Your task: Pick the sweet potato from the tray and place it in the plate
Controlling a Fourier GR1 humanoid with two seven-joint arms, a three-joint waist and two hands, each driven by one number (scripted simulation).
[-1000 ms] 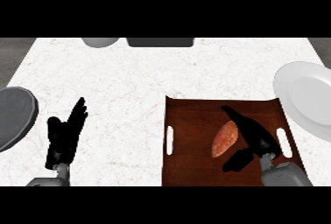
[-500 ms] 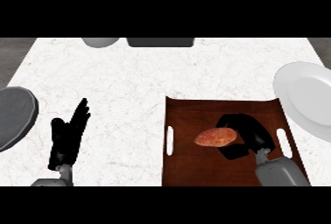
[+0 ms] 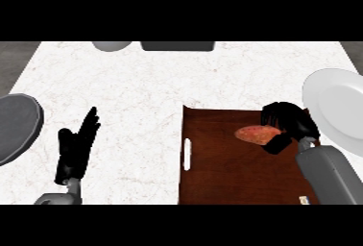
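An orange-brown sweet potato (image 3: 255, 134) is over the dark brown tray (image 3: 220, 168), near its far right corner. My right hand (image 3: 287, 122) curls round the potato's right end, fingers above it and thumb below. The white plate (image 3: 340, 108) lies just right of the tray, partly cut off by the view's edge. My left hand (image 3: 77, 146) rests open on the counter at the left, fingers straight and pointing away.
A grey round dish (image 3: 16, 127) lies at the left edge. At the counter's far edge stand a grey bowl (image 3: 111, 45) and a dark rectangular object (image 3: 177, 45). A white handle marks the tray's left side.
My right hand has closed round the sweet potato and carried it up and to the right, toward the plate. The left hand has stayed in place.
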